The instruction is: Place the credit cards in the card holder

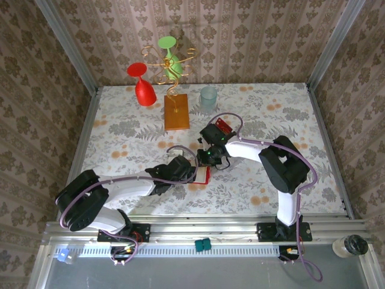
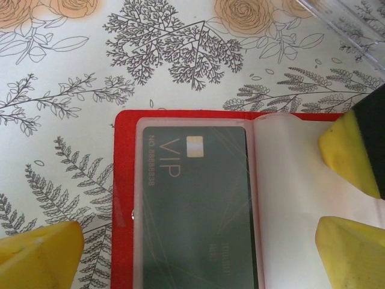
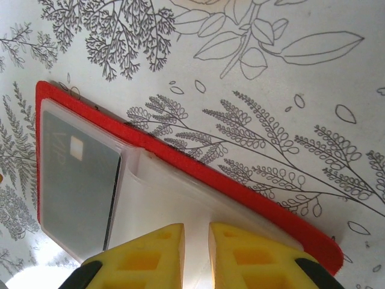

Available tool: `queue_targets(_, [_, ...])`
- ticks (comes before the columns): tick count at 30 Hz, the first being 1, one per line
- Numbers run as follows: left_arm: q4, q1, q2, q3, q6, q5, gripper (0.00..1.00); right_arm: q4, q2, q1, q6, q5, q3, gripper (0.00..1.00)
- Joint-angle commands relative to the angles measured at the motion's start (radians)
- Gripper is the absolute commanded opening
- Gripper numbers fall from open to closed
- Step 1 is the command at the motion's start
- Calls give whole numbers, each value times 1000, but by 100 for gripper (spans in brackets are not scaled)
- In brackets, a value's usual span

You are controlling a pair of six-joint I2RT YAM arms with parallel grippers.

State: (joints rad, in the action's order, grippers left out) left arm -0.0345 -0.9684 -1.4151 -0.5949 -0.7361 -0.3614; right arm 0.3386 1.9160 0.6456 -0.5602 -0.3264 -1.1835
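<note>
One credit card (image 2: 198, 211) seated, my right pincer (image 3: 197, 253) is part shut over the card holder (image 3: 198, 171) pocket, left pincer (image 2: 192, 250) wide open to fetch another

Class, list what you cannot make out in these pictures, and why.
Top view: the glossy red folding card holder lies mostly hidden under the left arm and right arm.
Left wrist view: the bottom edge cuts off the dark VIP card; its lower small print is blurred.
Right wrist view: its yellow fingers hide whether the right gripper pinches the clear pocket.
</note>
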Motion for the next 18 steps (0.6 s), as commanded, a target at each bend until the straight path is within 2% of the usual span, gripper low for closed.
queue_targets(1, [13, -5, -25, -7, 17, 7, 100, -8, 25, 8, -21, -24, -24, 20])
queue_targets(11, [36, -9, -68, 42, -10, 3, 92, -25, 28, 6, -41, -46, -30, 23])
queue_targets(18, [48, -9, -71, 60, -21, 1, 87, -31, -58, -10, -54, -19, 5, 47])
